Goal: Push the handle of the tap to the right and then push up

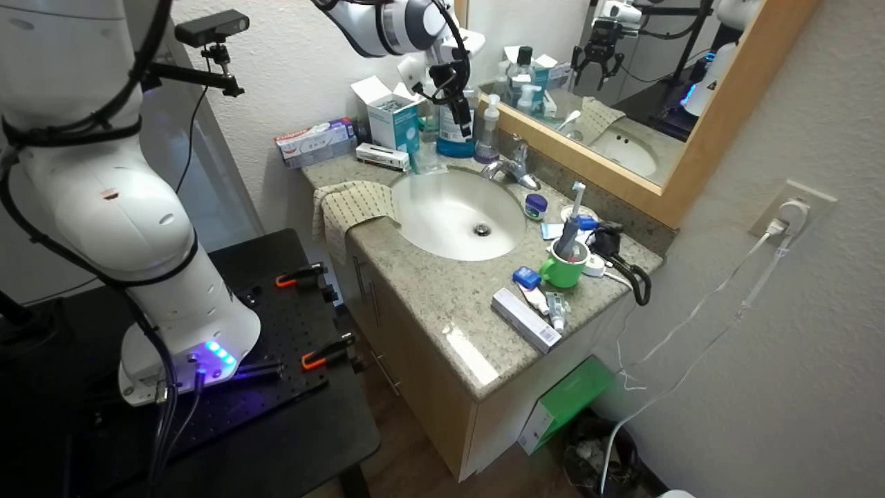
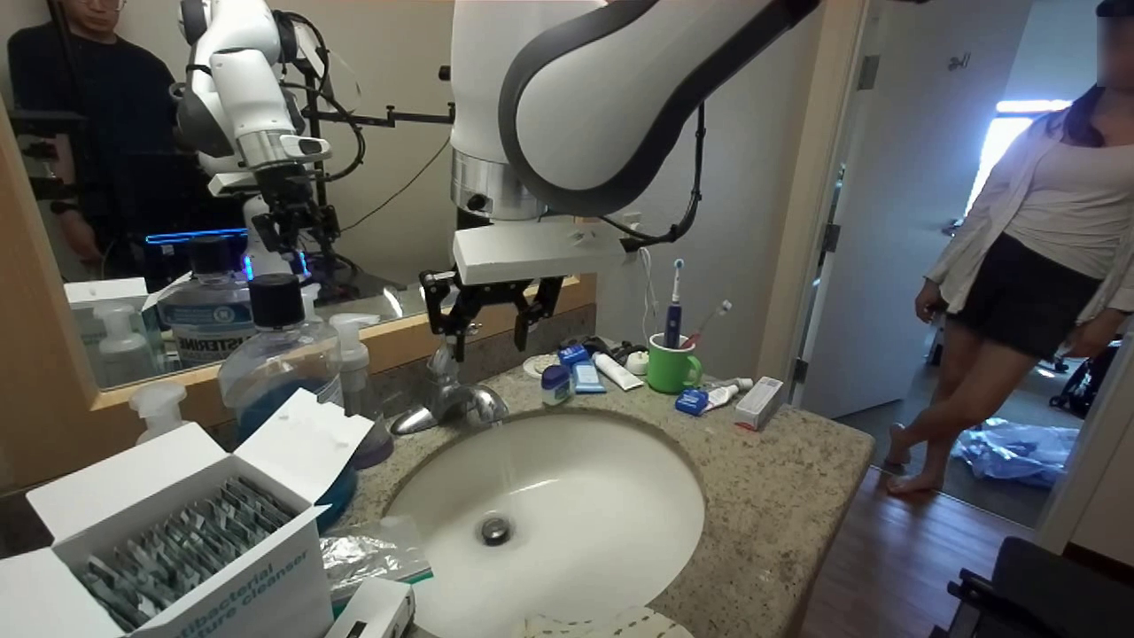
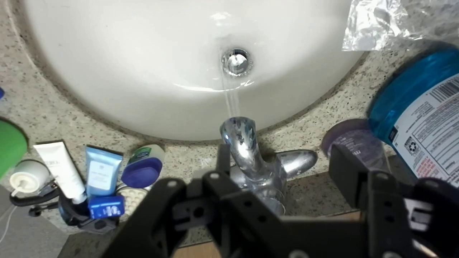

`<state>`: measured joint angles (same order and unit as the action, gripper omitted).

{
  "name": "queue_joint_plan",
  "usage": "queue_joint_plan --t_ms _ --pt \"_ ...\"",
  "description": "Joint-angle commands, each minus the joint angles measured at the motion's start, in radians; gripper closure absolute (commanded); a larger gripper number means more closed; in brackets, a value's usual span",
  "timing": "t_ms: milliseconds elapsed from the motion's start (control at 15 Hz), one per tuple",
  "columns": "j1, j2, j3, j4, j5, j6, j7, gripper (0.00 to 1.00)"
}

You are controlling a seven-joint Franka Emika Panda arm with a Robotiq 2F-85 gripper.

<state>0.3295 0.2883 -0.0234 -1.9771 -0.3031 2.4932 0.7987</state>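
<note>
Below the black claw (image 2: 489, 347): chrome-silver tap (image 2: 452, 400), white basin (image 2: 602, 523), speckled grey-beige tabletop (image 2: 780, 478). Well apart from it: green mug (image 2: 669, 367), beige cloth (image 1: 359, 203) patterned with dark dashes.

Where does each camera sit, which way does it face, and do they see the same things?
Wrist view: just above the hand, facing down at the tap and basin; the fingers show along the bottom.
An exterior view: high, near the green mug's end, looking down along the counter; lower arm at left, hand near the top.
An exterior view: near the opened box, opposite end, looking across the basin toward a door; forearm at top, hand near centre.
Both exterior views share tap, basin, green mug and mirror, from roughly opposite ends.
</note>
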Motion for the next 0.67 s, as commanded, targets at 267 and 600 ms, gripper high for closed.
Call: queue_joint_plan --t_ms 267,600 --pt "-0.025 -0.002 0.024 -0.002 -0.005 0.006 -0.005 0.0" --pt "-0.024 0.002 0.025 0.001 -0.004 -0.002 0.002 0.0"
